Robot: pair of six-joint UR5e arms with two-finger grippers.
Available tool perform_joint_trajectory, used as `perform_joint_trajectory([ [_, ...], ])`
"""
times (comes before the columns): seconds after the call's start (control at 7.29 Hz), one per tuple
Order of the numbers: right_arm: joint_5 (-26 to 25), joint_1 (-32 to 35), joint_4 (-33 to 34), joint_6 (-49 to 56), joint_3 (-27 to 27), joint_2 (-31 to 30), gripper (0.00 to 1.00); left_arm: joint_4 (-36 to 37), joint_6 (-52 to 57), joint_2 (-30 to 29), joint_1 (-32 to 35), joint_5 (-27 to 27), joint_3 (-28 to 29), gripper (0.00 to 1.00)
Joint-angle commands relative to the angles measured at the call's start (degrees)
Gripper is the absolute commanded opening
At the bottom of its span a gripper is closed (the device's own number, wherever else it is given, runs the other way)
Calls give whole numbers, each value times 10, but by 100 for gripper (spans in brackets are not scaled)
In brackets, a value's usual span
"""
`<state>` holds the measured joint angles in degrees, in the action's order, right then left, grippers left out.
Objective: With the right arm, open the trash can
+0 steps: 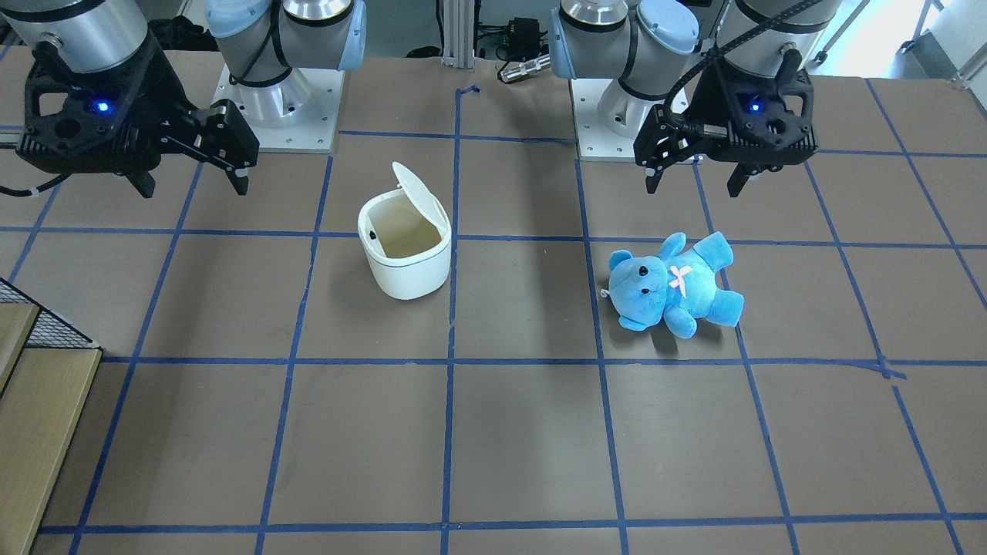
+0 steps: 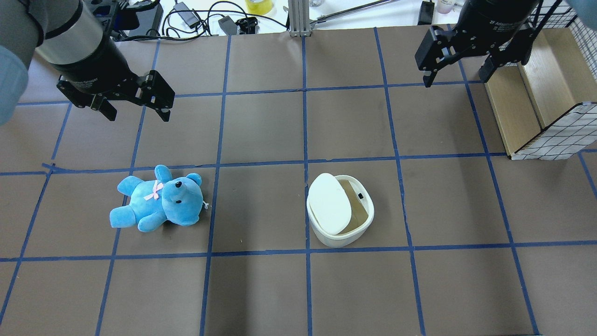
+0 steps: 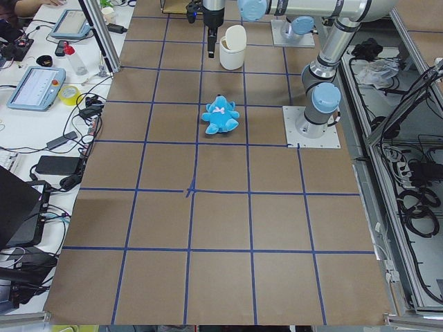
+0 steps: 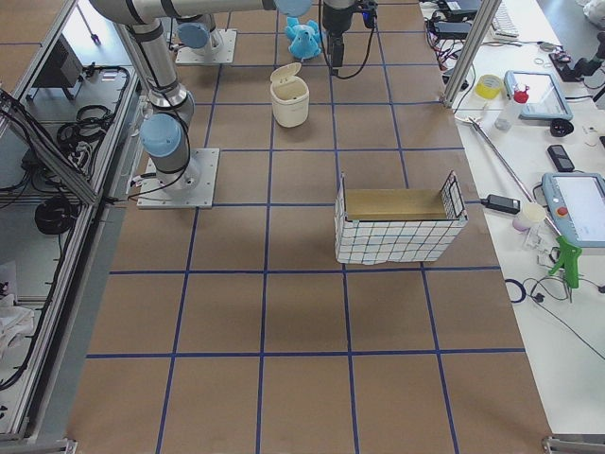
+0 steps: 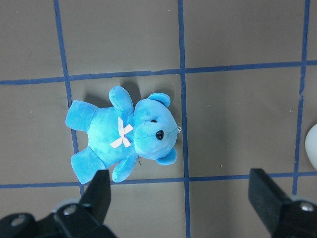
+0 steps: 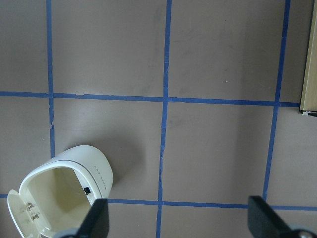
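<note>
The white trash can (image 1: 409, 277) stands on the table with its flip lid (image 1: 412, 185) raised and its inside showing. It also shows in the overhead view (image 2: 336, 240) and in the right wrist view (image 6: 94, 166). My right gripper (image 1: 193, 183) is open and empty. It hangs above the table, apart from the can, toward the basket side (image 2: 454, 79). My left gripper (image 1: 694, 186) is open and empty above the table near a blue teddy bear (image 1: 675, 285), which lies on its back.
A wire basket with a wooden inside (image 2: 536, 102) stands at the table's right end, beyond my right gripper. Blue tape lines grid the brown table top (image 2: 261, 289). Cables and devices lie beyond the far edge (image 2: 200, 16).
</note>
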<state>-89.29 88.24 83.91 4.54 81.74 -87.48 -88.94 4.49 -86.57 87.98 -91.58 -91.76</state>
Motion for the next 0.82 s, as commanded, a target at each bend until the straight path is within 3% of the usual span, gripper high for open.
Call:
perform_joint_trajectory([
  [0.0,0,0,-1,-1,0,-1,100,0,1,0,0,0,-1,100],
  [0.69,-9,-1,-6,-2,-6,-4,100,0,1,0,0,0,0,100],
])
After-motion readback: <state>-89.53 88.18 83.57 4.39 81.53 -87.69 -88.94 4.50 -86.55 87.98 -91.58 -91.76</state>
